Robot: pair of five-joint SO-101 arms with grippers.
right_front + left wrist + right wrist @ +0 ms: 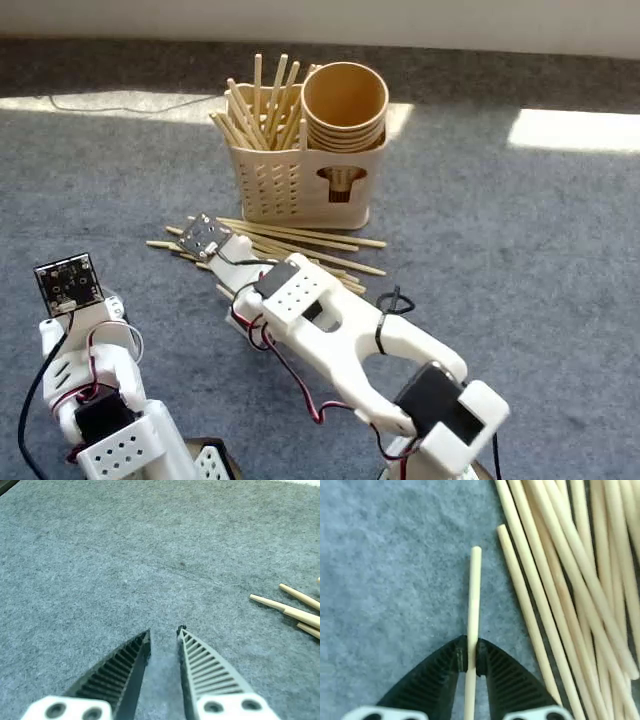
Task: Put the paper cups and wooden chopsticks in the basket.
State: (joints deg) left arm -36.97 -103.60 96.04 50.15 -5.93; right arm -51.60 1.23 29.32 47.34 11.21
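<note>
You are looking at a grey, felt-like carpet (520, 260) that covers the whole working surface. Along the top edge of the frame runs a pale band (400, 20), possibly a wall or skirting. Sunlight falls in a bright patch (575, 130) at the upper right and in a thinner sunlit strip (25, 104) at the upper left, where a thin cord (70, 103) lies.
</note>
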